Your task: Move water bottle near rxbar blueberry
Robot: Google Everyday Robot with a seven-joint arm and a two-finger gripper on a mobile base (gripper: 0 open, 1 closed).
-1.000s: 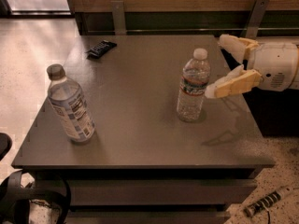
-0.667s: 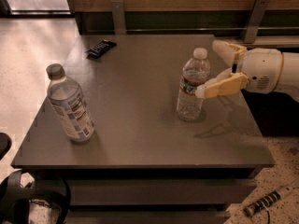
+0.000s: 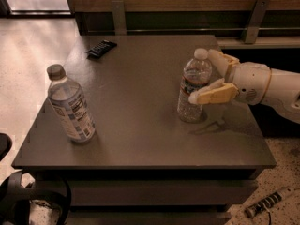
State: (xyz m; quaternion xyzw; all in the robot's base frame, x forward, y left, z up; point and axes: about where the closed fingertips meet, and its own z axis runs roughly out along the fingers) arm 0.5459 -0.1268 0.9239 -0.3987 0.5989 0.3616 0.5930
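The water bottle (image 3: 193, 89), slim and clear with a white cap and a narrow label band, stands upright on the right part of the dark table (image 3: 136, 102). My gripper (image 3: 202, 75) reaches in from the right. Its pale fingers are spread, one behind the bottle's neck and one in front of its lower body, so the bottle stands partly between them. The near finger (image 3: 213, 94) looks close to or touching the bottle. The rxbar blueberry (image 3: 101, 48), a small flat dark wrapper, lies at the far left of the table.
A wider smooth bottle with a grey cap and white-blue label (image 3: 70, 104) stands near the table's left front edge. A wall rail with brackets (image 3: 253, 13) runs behind the table. A cable (image 3: 267, 203) lies on the floor at lower right.
My gripper has moved left, towards the water bottle, and its fingers now straddle it. The bottles and the bar have not moved.
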